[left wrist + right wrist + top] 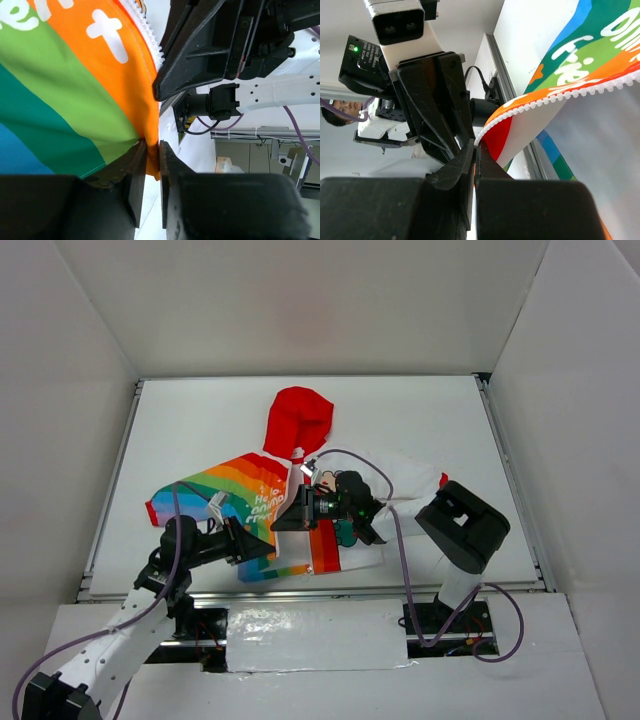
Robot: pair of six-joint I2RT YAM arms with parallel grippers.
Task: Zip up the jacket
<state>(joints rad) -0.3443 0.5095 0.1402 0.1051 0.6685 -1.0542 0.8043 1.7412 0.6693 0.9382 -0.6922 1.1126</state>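
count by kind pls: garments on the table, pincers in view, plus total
jacket: 1
pincers: 2 (left pincer, right pincer), each with jacket fabric between its fingers
Total: 3

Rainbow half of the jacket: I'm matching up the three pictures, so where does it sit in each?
Top external: rainbow half lies left of centre, on the table.
Left wrist: fills the upper left.
Right wrist: upper right corner.
Shared landmark: its white lettering.
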